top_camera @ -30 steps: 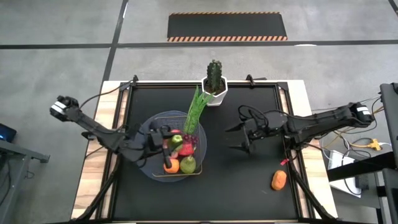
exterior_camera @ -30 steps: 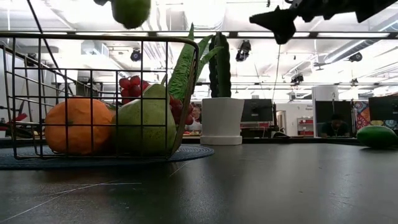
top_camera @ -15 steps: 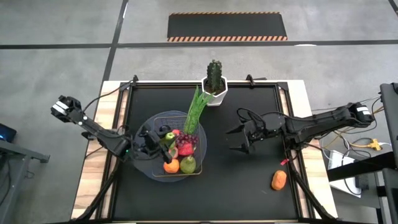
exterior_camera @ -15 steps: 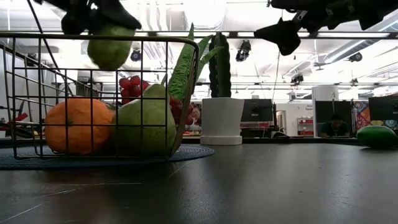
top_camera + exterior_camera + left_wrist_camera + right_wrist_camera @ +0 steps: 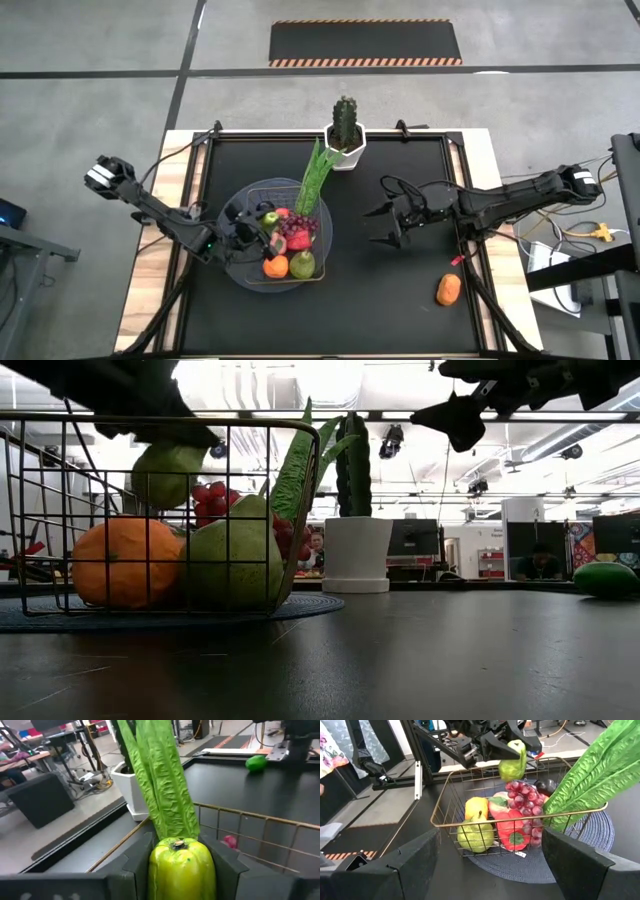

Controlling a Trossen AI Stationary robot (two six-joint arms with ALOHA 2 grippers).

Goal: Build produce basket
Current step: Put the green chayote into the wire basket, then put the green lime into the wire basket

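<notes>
from the high view i saw the basket point(image 5: 283, 243) sitting on its round grey-blue disc point(image 5: 240, 200), just in front of the cactus pot point(image 5: 344, 150). my left gripper point(image 5: 262, 220) was over the basket's left part, clamped on a small green pepper point(image 5: 272, 218). inside the basket lay an orange point(image 5: 275, 266), a green pear point(image 5: 302, 264), a red pepper point(image 5: 298, 240) and purple grapes point(image 5: 298, 224), with the long leafy stalk point(image 5: 314, 178) leaning out of the basket toward the pot. my right gripper point(image 5: 378, 225) hung to the right of the basket, well apart from it, fingers spread and holding nothing. a mango point(image 5: 449, 290) lay on the black table point(image 5: 400, 310), far right of the basket and nearer the front edge.

in the low view the green pepper point(image 5: 165, 468) hung inside the basket point(image 5: 160, 510) below its top rim, above the orange point(image 5: 125, 572) and the pear point(image 5: 235, 560), with the dark left gripper point(image 5: 150, 420) on top of it. the pot point(image 5: 355, 553) stood behind the basket.

through the left wrist view the pepper point(image 5: 181, 867) sat squeezed between my two dark fingers point(image 5: 137, 862), stem upward, the leafy stalk point(image 5: 160, 785) rising just behind it.

in the right wrist view the right fingers point(image 5: 405, 865) stood wide apart, and between them i saw the basket point(image 5: 520, 820) with the left gripper point(image 5: 507, 751) holding the pepper point(image 5: 512, 766) just above the grapes point(image 5: 522, 800).
</notes>
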